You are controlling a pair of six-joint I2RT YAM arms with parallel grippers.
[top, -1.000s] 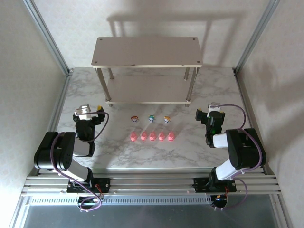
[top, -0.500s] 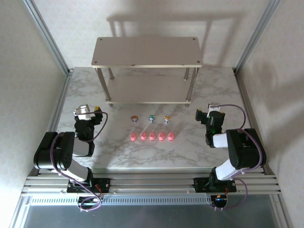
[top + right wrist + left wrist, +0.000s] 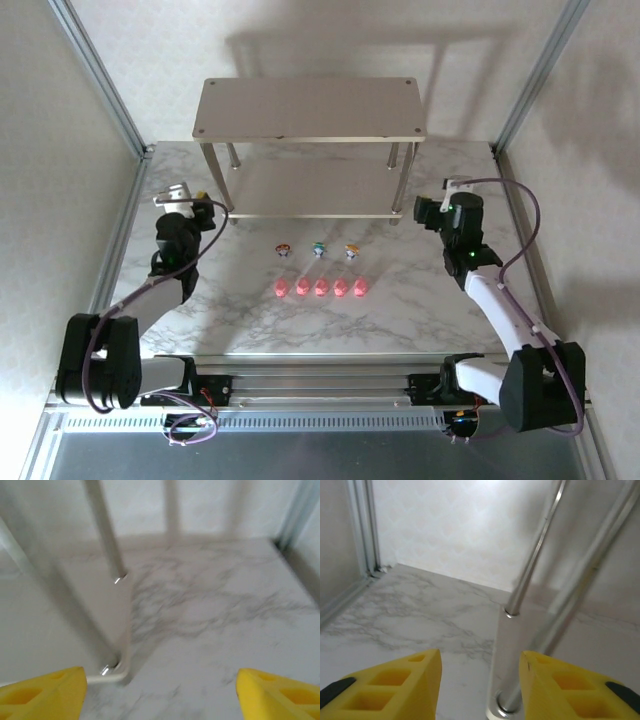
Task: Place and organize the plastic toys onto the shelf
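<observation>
Several pink plastic toys [image 3: 321, 288] lie in a row mid-table, with three pale figurines [image 3: 319, 249] lined up just behind them. The shelf [image 3: 310, 108] stands at the back, both boards bare. My left gripper [image 3: 195, 205] hovers by the shelf's front-left leg, far from the toys. In the left wrist view its yellow fingers [image 3: 422, 680] stand apart around nothing, the left gripper [image 3: 480, 685] facing that leg [image 3: 530, 565]. My right gripper [image 3: 432, 208] is near the front-right leg. In the right wrist view the right gripper [image 3: 162, 695] is wide open over marble beside the lower board's corner [image 3: 117, 672].
Metal frame posts [image 3: 100, 75] rise at the table's back corners, with walls close behind the shelf. Marble table [image 3: 400, 320] lies bare in front of the toy rows and beside both arms.
Both arms have risen near the shelf's front corners. The toys have not moved.
</observation>
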